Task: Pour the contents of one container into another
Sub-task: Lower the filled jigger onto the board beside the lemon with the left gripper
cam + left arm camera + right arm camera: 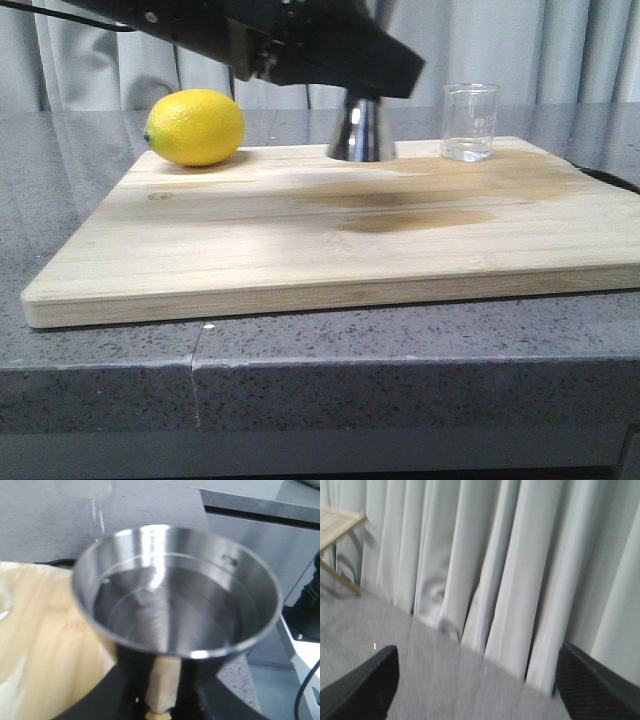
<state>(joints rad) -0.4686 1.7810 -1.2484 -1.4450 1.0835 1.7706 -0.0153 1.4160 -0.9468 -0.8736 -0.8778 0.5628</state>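
The steel jigger (360, 135) is held above the back of the wooden board (330, 250), its upper half hidden behind my left arm. From the left wrist view I look down into its bowl (175, 605), which is empty. My left gripper (162, 690) is shut on the jigger below the bowl, with one dark finger on each side. The clear glass cup (469, 122) stands upright on the board to the jigger's right, apart from it, with only a little liquid at its bottom. My right gripper (480, 685) is open, holds nothing and faces the curtains.
A yellow lemon (195, 127) lies on the board's back left corner. Wet stains (420, 205) darken the board's middle and right. The board rests on a grey stone counter (100, 380) near its front edge. Grey curtains (510, 555) hang behind.
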